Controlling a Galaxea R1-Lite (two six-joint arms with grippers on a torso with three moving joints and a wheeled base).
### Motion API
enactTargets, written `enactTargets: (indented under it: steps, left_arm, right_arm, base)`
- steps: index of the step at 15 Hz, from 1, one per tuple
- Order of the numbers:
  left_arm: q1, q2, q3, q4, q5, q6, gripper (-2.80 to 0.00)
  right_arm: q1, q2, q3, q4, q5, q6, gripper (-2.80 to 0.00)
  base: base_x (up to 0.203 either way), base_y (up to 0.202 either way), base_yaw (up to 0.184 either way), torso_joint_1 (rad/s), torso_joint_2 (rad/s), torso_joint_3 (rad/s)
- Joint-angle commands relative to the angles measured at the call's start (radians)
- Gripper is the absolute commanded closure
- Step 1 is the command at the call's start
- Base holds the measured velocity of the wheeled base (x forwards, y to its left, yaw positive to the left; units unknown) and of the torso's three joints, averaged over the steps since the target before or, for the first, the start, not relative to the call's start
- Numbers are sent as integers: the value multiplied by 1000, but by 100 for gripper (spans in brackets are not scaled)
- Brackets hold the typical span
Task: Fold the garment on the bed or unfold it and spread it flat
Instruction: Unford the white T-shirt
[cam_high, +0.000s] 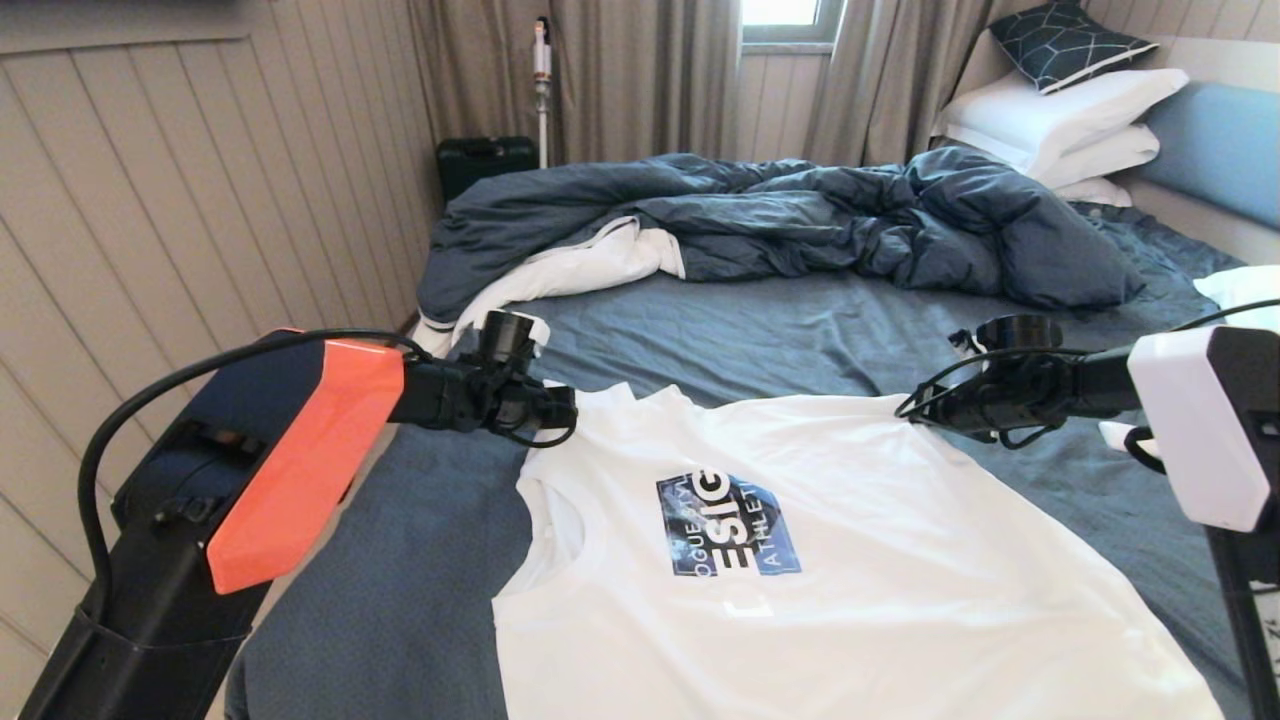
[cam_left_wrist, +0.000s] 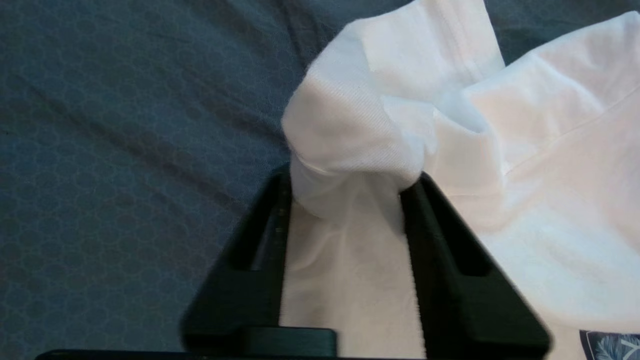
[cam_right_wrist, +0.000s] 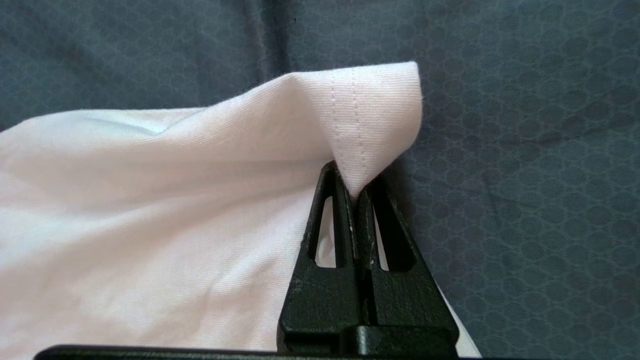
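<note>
White cotton T-shirt with a blue chest print (cam_high: 800, 560) lies spread on the near dark blue-grey bed sheet (cam_high: 760, 340). Left gripper (cam_left_wrist: 350, 197), half-narrowed, straddles a bunched far corner; right gripper (cam_right_wrist: 356, 192) pinches the other, likely for an even fold.

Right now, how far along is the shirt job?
Done: the white shirt lies print-up on the bed. In hand: the right gripper pinches a hemmed corner; the left gripper straddles bunched cloth at the other corner, jaws apart. Left: the fold or spread itself.
</note>
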Motion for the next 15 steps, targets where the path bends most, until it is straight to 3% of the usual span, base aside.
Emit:
enactTargets:
  steps: [1, 7, 15]
  left_arm:
    - [6, 1, -3, -11, 1, -2, 0]
    - [18, -1, -9, -104, 52, 7, 0]
    - [54, -12, -21, -108, 40, 37, 0]
  right_arm:
    - [-4, -5, -2, -7, 0, 1, 0]
    - [-12, -16, -1, -86, -49, 2, 0]
    - [-8, -20, -2, -167, -104, 3, 0]
  base:
    - [0, 0, 0, 0, 0, 0]
    - [0, 0, 0, 0, 0, 0]
    - [0, 0, 0, 0, 0, 0]
